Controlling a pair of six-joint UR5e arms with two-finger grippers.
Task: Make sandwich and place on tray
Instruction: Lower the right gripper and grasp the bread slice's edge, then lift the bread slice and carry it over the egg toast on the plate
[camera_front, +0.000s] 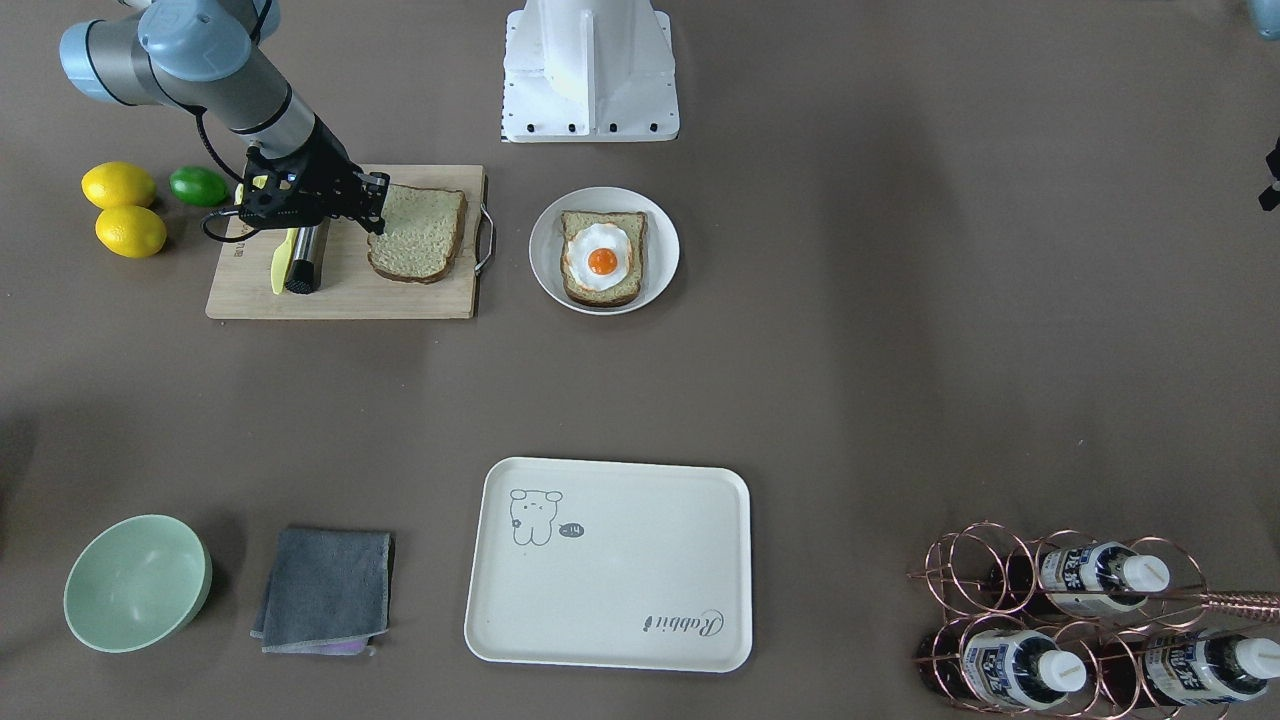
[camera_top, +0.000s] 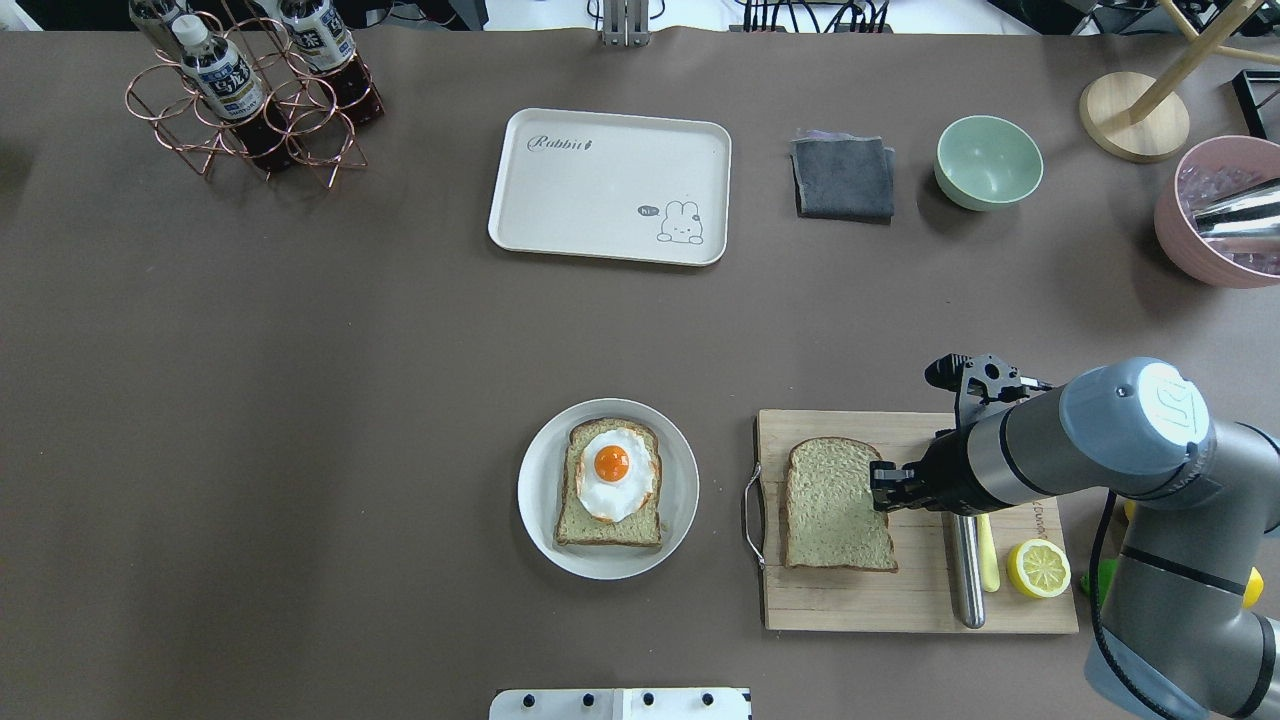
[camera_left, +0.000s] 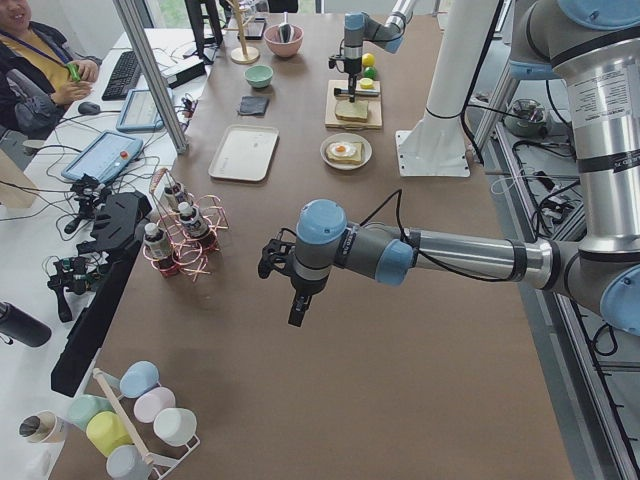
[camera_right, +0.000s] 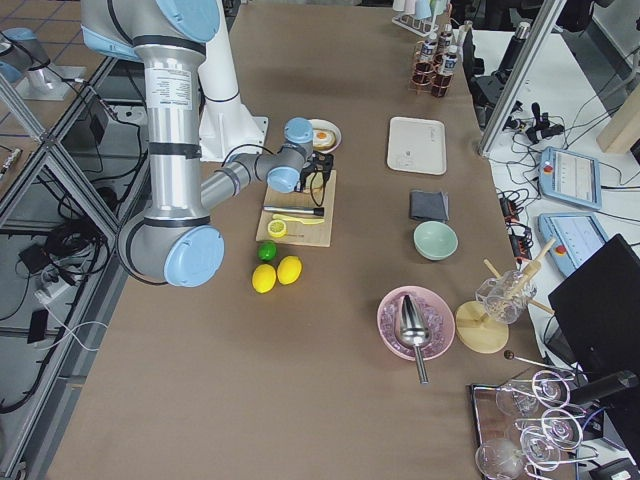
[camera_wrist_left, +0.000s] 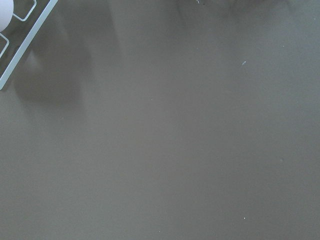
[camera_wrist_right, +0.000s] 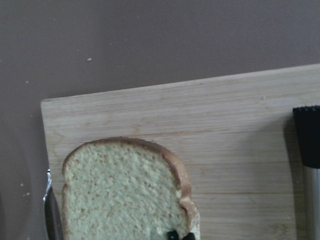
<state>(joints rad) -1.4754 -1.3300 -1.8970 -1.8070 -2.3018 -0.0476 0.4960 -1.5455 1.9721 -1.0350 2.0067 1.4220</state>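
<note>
Now the right end effector (camera_top: 879, 485) sits at the bread slice (camera_top: 830, 500) edge.

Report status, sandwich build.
Right gripper at crust of plain tan bread slice on wooden cutting board, grasp unclear; left gripper far off. Egg-topped slice on round white plate; cream rectangular tray empty. Nothing blocking.

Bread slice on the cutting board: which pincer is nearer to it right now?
Right. The right pincer is at the edge of the bread slice over the cutting board; the left pincer hangs above the table far off on the robot's left side.
</note>
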